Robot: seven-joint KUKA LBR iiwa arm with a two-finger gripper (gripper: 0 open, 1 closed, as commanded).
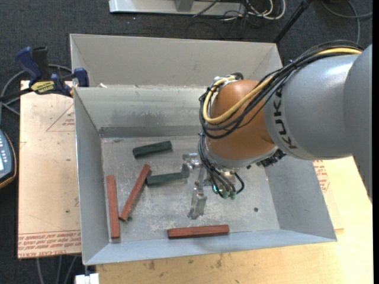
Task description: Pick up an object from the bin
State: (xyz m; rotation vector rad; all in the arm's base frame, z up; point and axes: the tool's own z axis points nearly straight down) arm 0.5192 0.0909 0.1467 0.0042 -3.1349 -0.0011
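Progress is judged early. In the camera view the gripper [197, 201] is seen low in the bin [89, 158], just beside a green bar [164, 178] and near a red bar [198, 232]. Whether it is spread cannot be told. Grasping and lifting are left.

One camera, above the bin [177, 64], angled down, fairly near

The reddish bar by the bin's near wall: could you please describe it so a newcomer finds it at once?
Find the grey bin and its wall nearest the viewer. A reddish-brown bar lies flat along it. Unlike the two reddish bars at left, it runs sideways.
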